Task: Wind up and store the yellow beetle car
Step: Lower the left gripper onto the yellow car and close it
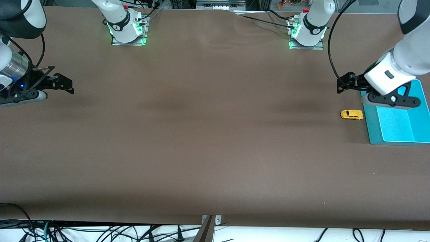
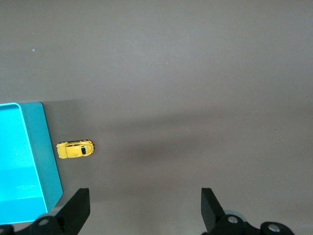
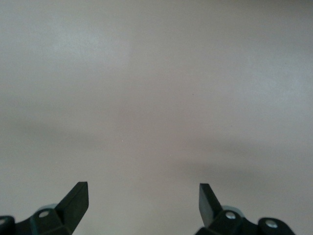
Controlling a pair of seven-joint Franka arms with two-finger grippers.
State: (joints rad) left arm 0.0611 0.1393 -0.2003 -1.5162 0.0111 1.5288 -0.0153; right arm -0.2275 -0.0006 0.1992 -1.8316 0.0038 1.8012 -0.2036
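Observation:
The yellow beetle car point(image 1: 351, 114) stands on the brown table at the left arm's end, right beside the teal tray point(image 1: 373, 134). It also shows in the left wrist view point(image 2: 75, 150), next to the tray's wall point(image 2: 49, 152). My left gripper point(image 1: 343, 83) is open and empty, in the air over bare table beside the tray's corner, apart from the car. In the left wrist view it point(image 2: 145, 210) has only bare table between its fingers. My right gripper point(image 1: 67, 85) is open and empty over the right arm's end of the table; it point(image 3: 143, 208) sees only bare table.
The teal tray has a lighter blue inside point(image 1: 399, 126) and reaches the view's edge. The two arm bases point(image 1: 126, 28) point(image 1: 307, 32) stand at the table's edge farthest from the front camera. Cables hang past the table's nearest edge.

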